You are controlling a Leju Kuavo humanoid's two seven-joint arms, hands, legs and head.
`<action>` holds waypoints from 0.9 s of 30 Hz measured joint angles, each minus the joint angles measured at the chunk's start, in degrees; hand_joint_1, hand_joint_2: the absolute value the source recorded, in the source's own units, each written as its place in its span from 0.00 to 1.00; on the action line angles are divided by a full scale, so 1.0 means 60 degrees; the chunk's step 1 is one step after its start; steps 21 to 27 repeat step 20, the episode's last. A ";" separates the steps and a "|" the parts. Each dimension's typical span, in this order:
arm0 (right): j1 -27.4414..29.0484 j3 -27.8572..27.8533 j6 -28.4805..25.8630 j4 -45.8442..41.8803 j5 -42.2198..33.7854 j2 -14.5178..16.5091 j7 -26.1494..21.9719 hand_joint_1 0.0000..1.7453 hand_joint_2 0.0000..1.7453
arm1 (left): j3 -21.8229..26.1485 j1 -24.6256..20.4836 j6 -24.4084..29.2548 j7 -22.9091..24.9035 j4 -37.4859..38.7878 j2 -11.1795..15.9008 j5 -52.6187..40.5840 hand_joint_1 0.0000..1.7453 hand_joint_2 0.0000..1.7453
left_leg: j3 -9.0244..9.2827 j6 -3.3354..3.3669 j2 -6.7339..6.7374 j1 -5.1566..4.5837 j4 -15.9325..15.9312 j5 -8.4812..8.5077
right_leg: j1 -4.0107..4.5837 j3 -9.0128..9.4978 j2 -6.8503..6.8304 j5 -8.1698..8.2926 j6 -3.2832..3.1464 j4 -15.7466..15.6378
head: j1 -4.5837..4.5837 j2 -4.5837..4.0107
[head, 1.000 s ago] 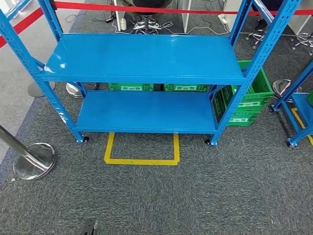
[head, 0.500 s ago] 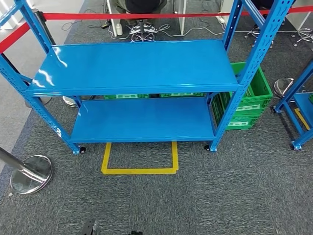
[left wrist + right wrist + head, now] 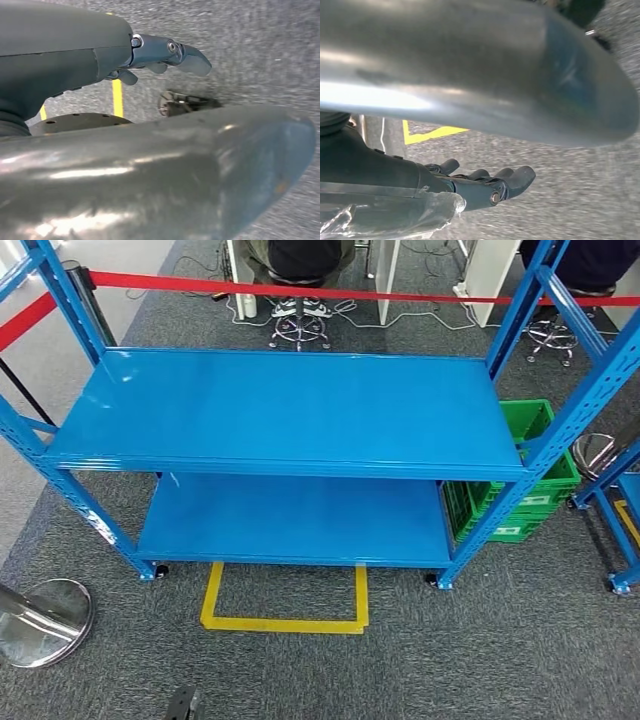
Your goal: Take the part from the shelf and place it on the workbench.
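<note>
A blue metal shelf [image 3: 287,405] stands right in front of me in the head view; its upper board and its lower board [image 3: 294,520] are both bare, and I see no part on them. My left hand [image 3: 113,165] hangs over the grey carpet, its fingers [image 3: 166,50] stretched out apart from the thick thumb, with nothing between them. My right hand [image 3: 471,75] hangs the same way, fingers [image 3: 497,187] out straight and only floor showing between them and the thumb. Some crinkled clear plastic [image 3: 388,215] lies along the outer side of the right hand.
A yellow tape square [image 3: 283,625] marks the carpet before the shelf. Green crates [image 3: 528,490] sit behind its right end, and a second blue rack [image 3: 623,530] stands further right. A steel stanchion base [image 3: 38,620] is at left. Red barrier tape [image 3: 302,288] and a seated person [image 3: 302,260] lie beyond.
The whole head view has shifted: the camera has come closer to the shelf, which now looks larger and sits lower in the picture. The boards stay bare.
</note>
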 joint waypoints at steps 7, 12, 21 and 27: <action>-0.0059 -0.0066 0.0061 0.0119 -0.0156 0.0001 0.0593 0.00 0.00 | -0.0109 -0.0012 0.0096 0.0232 -0.0055 0.0017 -0.0391 0.00 0.50 | 0.1211 -0.0352 -0.0069 -0.0050 -0.0013 -0.0576 | 0.0133 0.0095 0.0003 0.2951 -0.0422 -0.1836 | 0.0035 0.0000; -0.0148 -0.0175 0.0109 0.0353 -0.0395 0.0000 0.1254 0.00 0.50 | -0.0242 -0.0054 -0.0055 0.0463 -0.0151 0.0037 -0.0669 0.00 1.00 | -0.0577 -0.0564 0.0026 -0.0050 0.2284 -0.1145 | 0.0020 0.0560 0.0039 0.2687 -0.0577 -0.2183 | -0.0033 0.0000; -0.0126 0.0143 0.0551 0.0560 -0.0878 -0.0125 0.0682 0.00 1.00 | -0.0697 0.0197 -0.0064 0.0506 0.0008 0.0136 -0.0308 0.00 0.00 | -0.1462 -0.0574 0.0139 0.0036 0.0344 0.0914 | -0.0009 0.1319 0.0124 0.1984 -0.0324 -0.2167 | -0.0103 0.0000; -0.0126 0.0143 0.0551 0.0560 -0.0878 -0.0125 0.0682 0.00 1.00 | -0.0697 0.0197 -0.0064 0.0506 0.0008 0.0136 -0.0308 0.00 0.00 | -0.1462 -0.0574 0.0139 0.0036 0.0344 0.0914 | -0.0009 0.1319 0.0124 0.1984 -0.0324 -0.2167 | -0.0103 0.0000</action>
